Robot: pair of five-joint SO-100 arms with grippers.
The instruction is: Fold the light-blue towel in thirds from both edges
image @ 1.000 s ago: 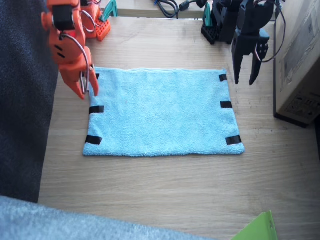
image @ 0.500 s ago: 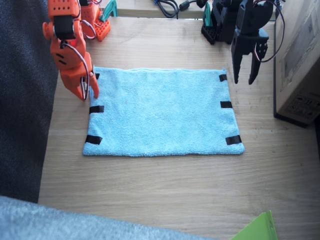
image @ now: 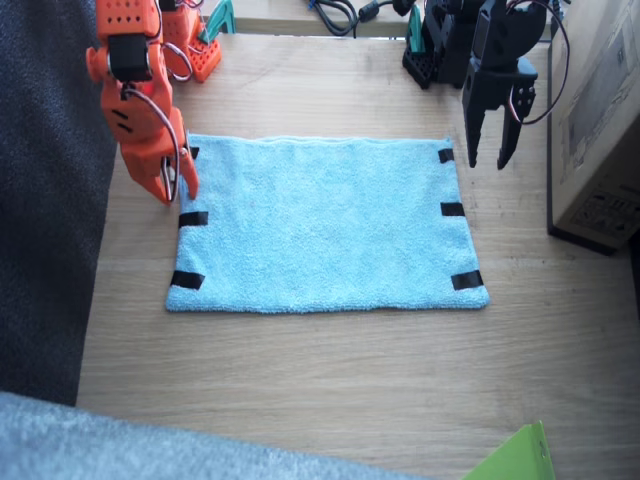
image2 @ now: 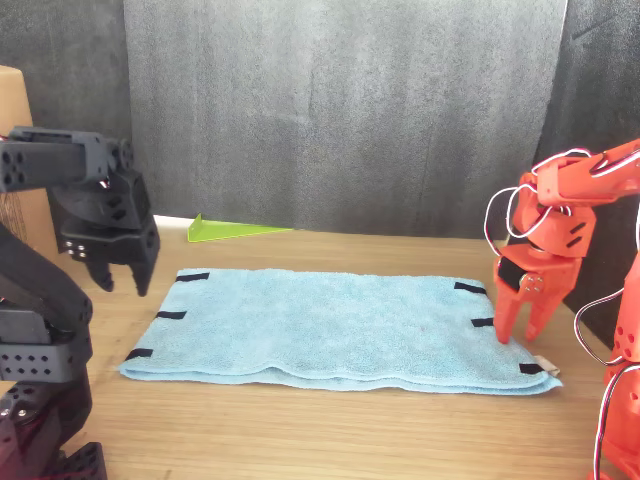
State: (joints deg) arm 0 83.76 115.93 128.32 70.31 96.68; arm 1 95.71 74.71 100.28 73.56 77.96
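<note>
The light-blue towel (image: 325,225) (image2: 330,325) lies flat and unfolded on the wooden table, with black tape marks along both short edges. A small white tag (image2: 546,364) sticks out at one corner near the orange arm. My right gripper (image: 175,192) (image2: 522,332) is orange, points down and stands slightly open at one short edge, between two tape marks, with nothing in it. My left gripper (image: 489,160) (image2: 122,283) is black and hangs open just above and outside the far corner of the opposite short edge.
A cardboard box (image: 600,130) stands close beside the left arm. Dark grey fabric (image: 45,200) borders the table by the right arm. A bright green sheet corner (image: 515,458) lies at the table's edge. Cables (image: 335,15) and arm bases sit behind the towel.
The right arm has shifted slightly towards the towel, its gripper staying at the short edge. The left arm and the towel have not moved.
</note>
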